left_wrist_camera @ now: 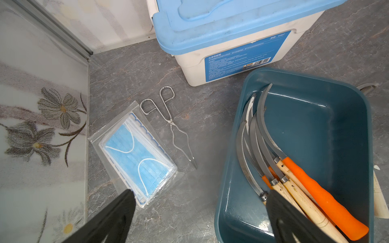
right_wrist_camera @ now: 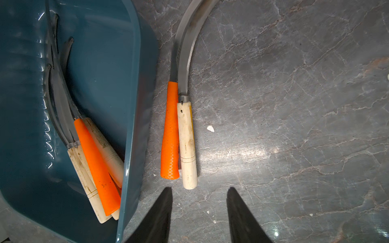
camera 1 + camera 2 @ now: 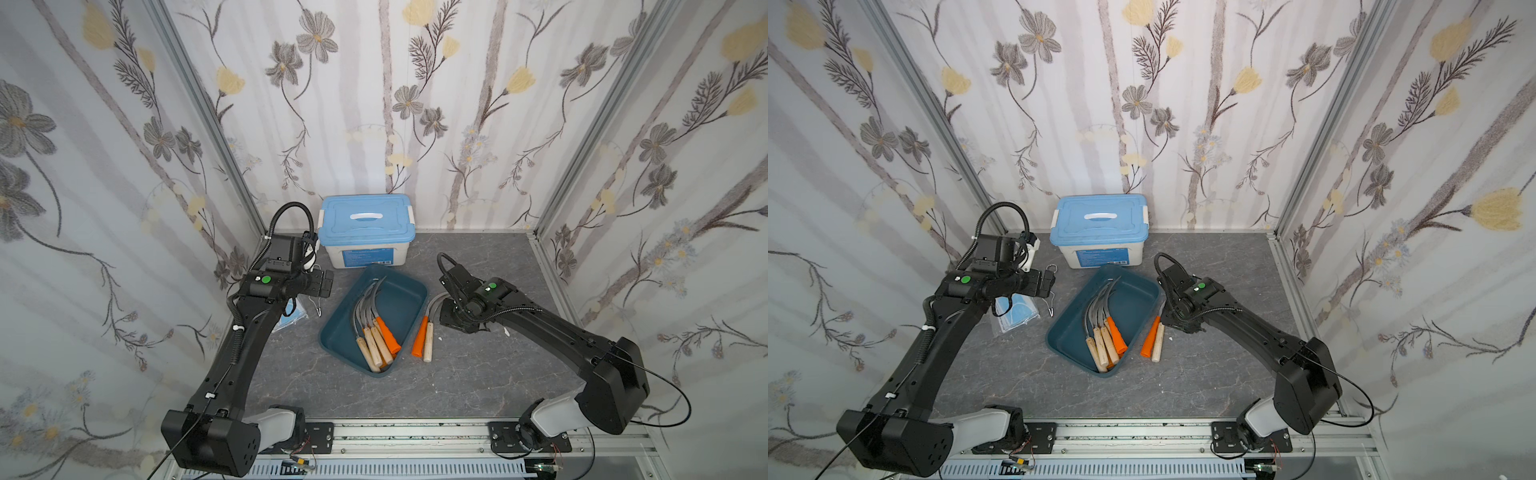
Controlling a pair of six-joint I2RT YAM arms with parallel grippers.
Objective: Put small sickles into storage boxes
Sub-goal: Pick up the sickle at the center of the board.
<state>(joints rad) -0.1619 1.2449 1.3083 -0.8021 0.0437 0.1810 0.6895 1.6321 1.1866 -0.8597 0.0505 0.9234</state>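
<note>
Clearly, the left end effector (image 1: 200,191) and the right end effector (image 2: 200,189) stood open and empty, two small sickles (image 2: 171,136) beside the storage box (image 2: 145,63).

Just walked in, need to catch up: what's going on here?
Two robot arms are putting small sickles into a teal tray; several already lie in it. Two loose sickles, one orange-handled, one wooden-handled, lie on the table beside it. The right gripper hovers open near them, empty; the left gripper is open and empty too.
</note>
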